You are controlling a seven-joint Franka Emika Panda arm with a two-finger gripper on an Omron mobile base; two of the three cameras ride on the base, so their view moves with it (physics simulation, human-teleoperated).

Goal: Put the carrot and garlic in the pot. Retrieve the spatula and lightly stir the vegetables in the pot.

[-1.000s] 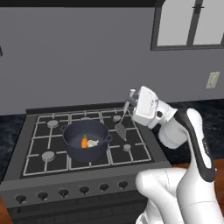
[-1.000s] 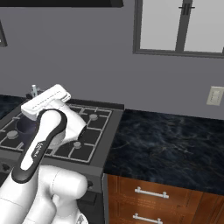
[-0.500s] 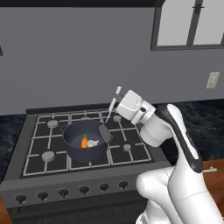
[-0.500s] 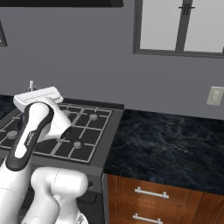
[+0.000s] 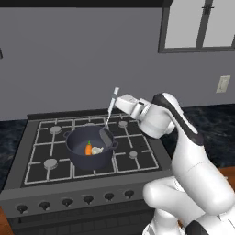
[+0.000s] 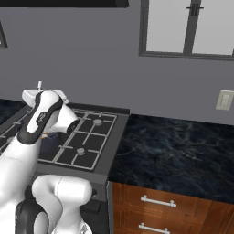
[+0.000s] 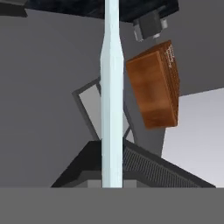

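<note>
The stove (image 5: 69,160) is seen with the pot (image 5: 89,147) set on its front middle grate. The arm (image 5: 183,137) is bent over the right burners, and the gripper (image 5: 118,102) is held above the pot's far right rim, clenched on the spatula (image 5: 110,112). The spatula is kept nearly upright, its blade dipped inside the pot at the right wall and its pale handle (image 7: 111,96) raised above the gripper. The carrot (image 5: 88,148) and the garlic (image 5: 96,150) are found touching on the pot's floor.
</note>
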